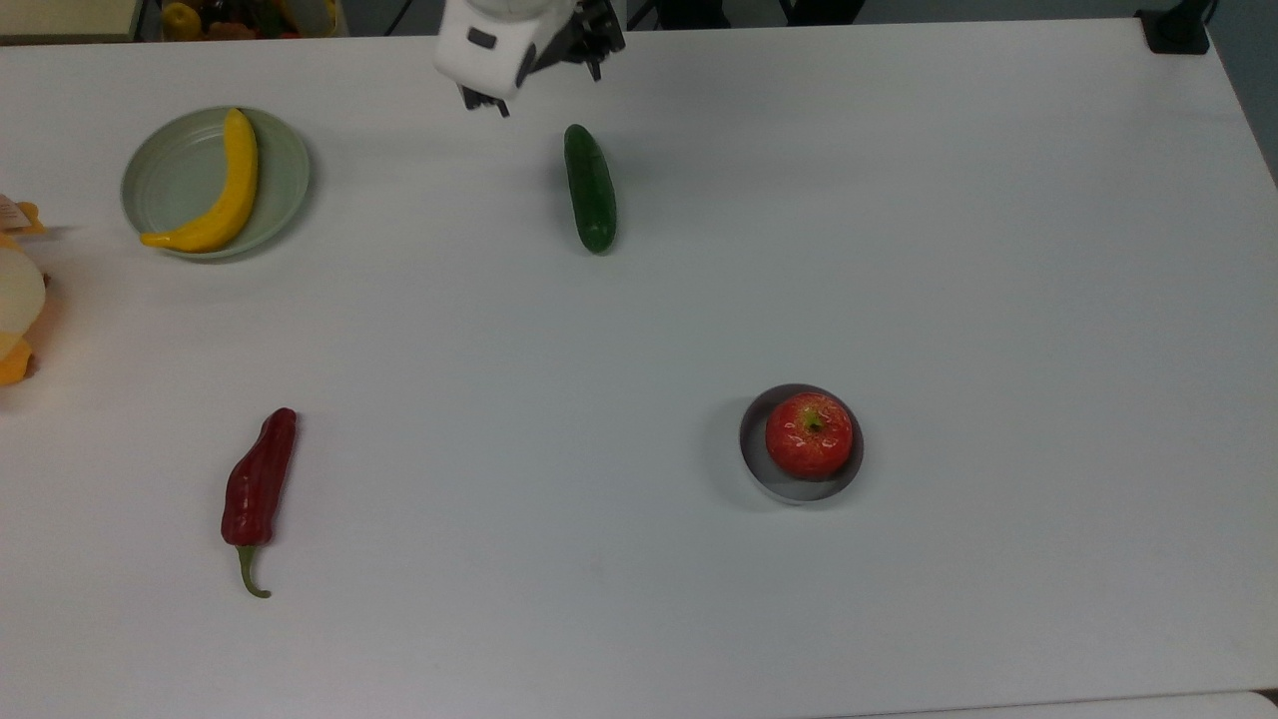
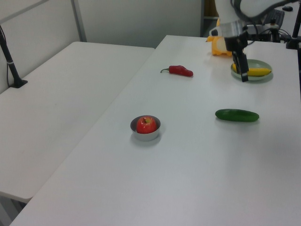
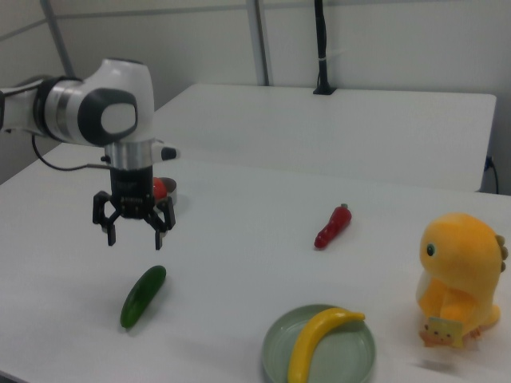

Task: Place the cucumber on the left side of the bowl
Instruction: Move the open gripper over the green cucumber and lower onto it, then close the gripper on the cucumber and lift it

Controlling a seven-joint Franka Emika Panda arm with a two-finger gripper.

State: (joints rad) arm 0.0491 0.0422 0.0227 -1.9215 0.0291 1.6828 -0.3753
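The cucumber lies flat on the surface, well apart from the bowl, and the tool hangs above it spread wide and empty; probably light, stiff and glossy-slick, so grip its middle crosswise.

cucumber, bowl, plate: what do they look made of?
Cucumber: looks like smooth plastic or rubber, likely a replica; even dark green skin with a faint sheen.
Bowl: probably metal; thin grey rim, dull reflective wall in the left view.
Plate: pale green, matte, with concentric rings; could be ceramic or plastic, hard to tell.
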